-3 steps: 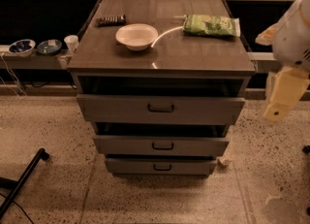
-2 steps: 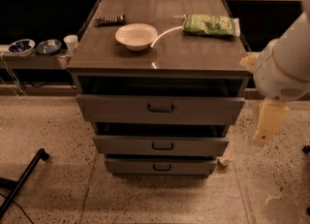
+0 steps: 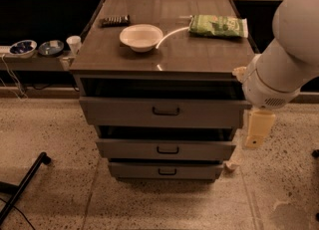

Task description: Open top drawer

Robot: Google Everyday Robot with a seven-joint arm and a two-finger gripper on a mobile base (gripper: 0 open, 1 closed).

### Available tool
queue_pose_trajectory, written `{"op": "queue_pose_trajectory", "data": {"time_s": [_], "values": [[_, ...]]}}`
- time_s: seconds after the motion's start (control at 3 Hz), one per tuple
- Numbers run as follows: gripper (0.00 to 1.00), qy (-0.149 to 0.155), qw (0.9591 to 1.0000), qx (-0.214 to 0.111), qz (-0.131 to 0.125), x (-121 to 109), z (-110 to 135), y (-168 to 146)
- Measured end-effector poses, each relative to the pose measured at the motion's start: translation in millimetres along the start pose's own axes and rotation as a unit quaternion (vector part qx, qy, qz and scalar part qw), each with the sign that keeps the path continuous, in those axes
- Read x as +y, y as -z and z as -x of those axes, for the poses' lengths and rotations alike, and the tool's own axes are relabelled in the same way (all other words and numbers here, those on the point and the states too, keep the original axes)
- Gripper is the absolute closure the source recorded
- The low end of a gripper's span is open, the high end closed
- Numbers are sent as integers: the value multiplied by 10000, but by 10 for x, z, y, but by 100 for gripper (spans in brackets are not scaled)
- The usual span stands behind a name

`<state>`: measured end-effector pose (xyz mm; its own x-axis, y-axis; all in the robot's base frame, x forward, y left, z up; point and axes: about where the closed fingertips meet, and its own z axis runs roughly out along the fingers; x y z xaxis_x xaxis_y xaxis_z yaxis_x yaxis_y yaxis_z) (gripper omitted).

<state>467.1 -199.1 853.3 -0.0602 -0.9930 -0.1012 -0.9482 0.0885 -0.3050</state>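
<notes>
You had a white bowl [image 3: 141,37] on the cabinet top [image 3: 199,57], with a green bag [image 3: 218,26] to its right near the right edge and a dark flat object [image 3: 115,21] behind the bowl to its left. Lower down you saw the middle drawer [image 3: 129,149] and bottom drawer [image 3: 134,171], both slightly pulled out. On the low shelf [image 3: 30,64] to the left stood two dark dishes [image 3: 22,48] and a white cup [image 3: 74,43]. A black pole [image 3: 25,186] lay on the speckled floor [image 3: 164,204]. The gripper [image 3: 253,143] hung just right of the cabinet.
</notes>
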Motion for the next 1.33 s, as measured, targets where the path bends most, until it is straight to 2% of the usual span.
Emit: {"op": "queue_pose_trajectory", "data": {"time_s": [0.33, 0.67, 1.0, 1.33], "values": [[0, 86, 9991, 345, 251, -118, -18, -569], [0, 127, 9987, 399, 287, -255, -130, -1065], [0, 244, 9987, 365, 277, -420, -120, -1385], [0, 276, 9985, 247, 415, -577, -97, -1648]]}}
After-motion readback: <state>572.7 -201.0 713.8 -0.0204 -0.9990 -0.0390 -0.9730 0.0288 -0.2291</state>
